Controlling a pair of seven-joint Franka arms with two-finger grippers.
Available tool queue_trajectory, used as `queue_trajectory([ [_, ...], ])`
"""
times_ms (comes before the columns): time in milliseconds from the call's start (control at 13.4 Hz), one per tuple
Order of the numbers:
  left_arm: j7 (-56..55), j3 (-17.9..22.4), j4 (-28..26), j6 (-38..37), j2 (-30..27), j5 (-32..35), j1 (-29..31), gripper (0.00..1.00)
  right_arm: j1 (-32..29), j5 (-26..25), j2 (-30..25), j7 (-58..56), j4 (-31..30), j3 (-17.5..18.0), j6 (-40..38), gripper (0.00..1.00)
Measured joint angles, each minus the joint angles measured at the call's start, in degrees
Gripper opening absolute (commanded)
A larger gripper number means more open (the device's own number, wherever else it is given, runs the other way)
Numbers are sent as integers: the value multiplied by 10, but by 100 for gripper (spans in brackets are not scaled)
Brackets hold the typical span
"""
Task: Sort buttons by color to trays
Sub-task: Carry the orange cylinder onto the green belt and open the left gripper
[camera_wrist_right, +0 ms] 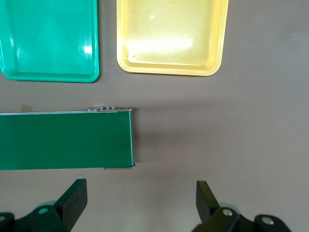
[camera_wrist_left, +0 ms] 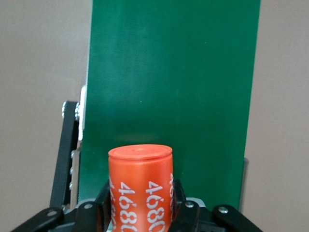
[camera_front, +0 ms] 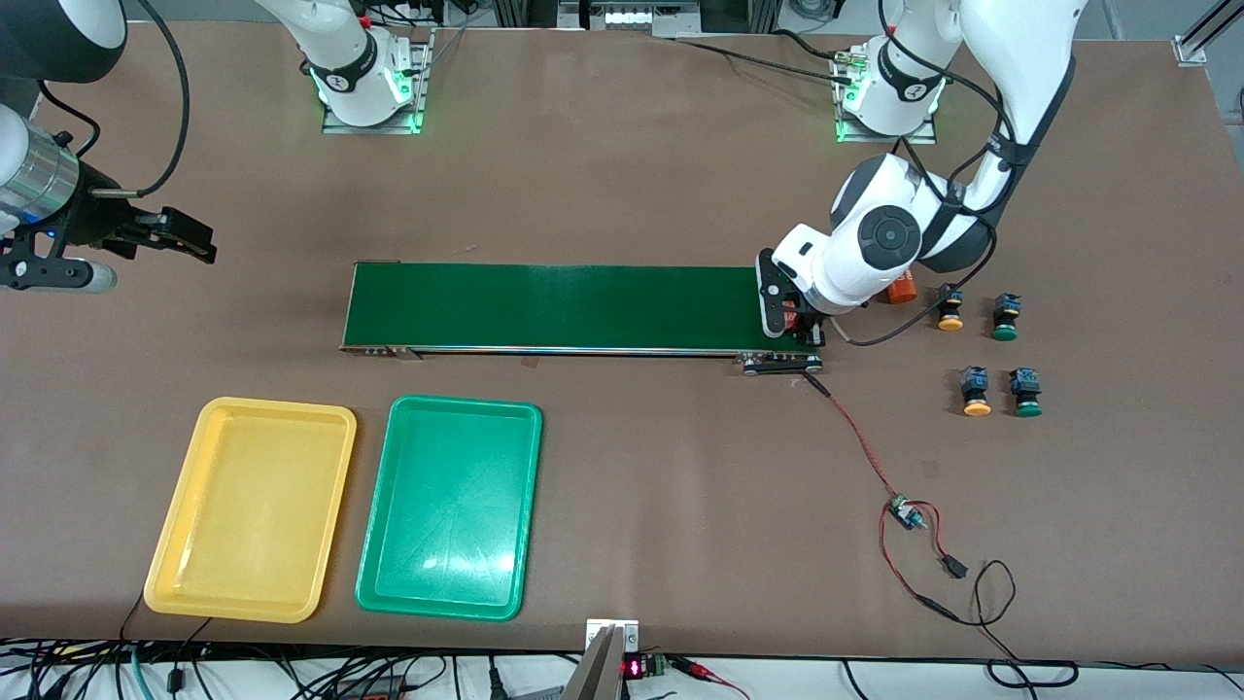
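Left gripper clamps an orange cylinder over the belt end; set it flat, centred. Right gripper waits wide open, empty. Buttons untouched toward left arm's end; trays empty.

Occlusions / cutoffs

L gripper mostly hidden under its own wrist in front view; wrist cam crops the cylinder bottom, digits partly cut. 2nd orange cyl half hidden by L arm. R gripper body cropped in wrist cam. Green tray and yellow tray cut by frame edge there.
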Motion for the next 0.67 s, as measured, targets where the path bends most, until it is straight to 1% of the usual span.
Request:
queue_trajectory([
  [150, 1, -6, 0, 3, 0, 0, 0, 14, 0, 0, 0, 0, 0, 0, 0, 100],
  [224, 1, -7, 0, 3, 0, 0, 0, 42, 0, 0, 0, 0, 0, 0, 0, 100],
  [299, 2, -7, 0, 3, 0, 0, 0, 98, 0, 0, 0, 0, 0, 0, 0, 100],
  [374, 3, -7, 0, 3, 0, 0, 0, 100, 0, 0, 0, 0, 0, 0, 0, 100],
  [673, 7, -8, 1, 3, -2, 0, 0, 100, 0, 0, 0, 0, 0, 0, 0, 100],
])
